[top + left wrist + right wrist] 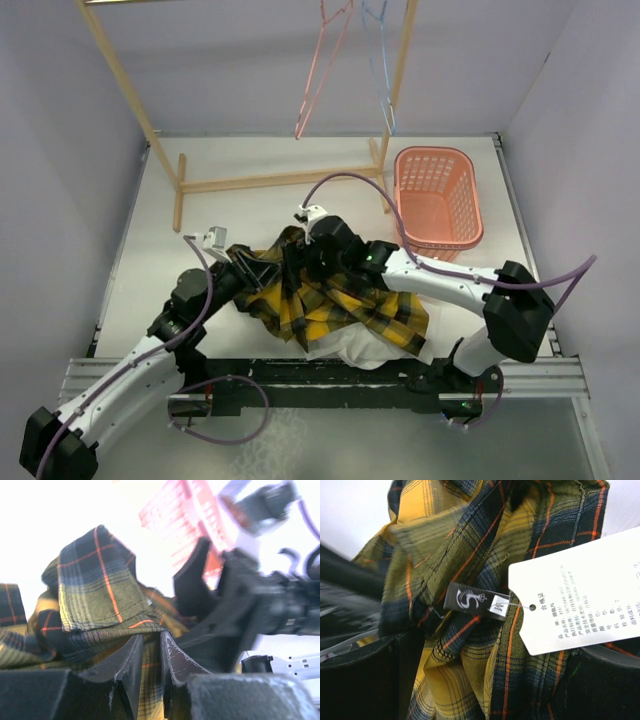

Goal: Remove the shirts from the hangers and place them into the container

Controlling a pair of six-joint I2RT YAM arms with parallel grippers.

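Pinching only a thin fold of plaid shirt (95, 595), the left jaws may slip; right jaws gape wide (hang tag (570, 600) could snag).

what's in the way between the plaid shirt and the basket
Only the robot's own parts: the right arm's forearm and its purple cable cross the stretch from the plaid shirt to the basket.

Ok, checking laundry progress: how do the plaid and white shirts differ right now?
The plaid shirt is yellow-and-black checked; the white shirt is plain. The plaid shirt lies bunched on top; the white shirt is mostly hidden beneath, peeking out at the near edge. Both are off the hangers, on the table, outside the basket.
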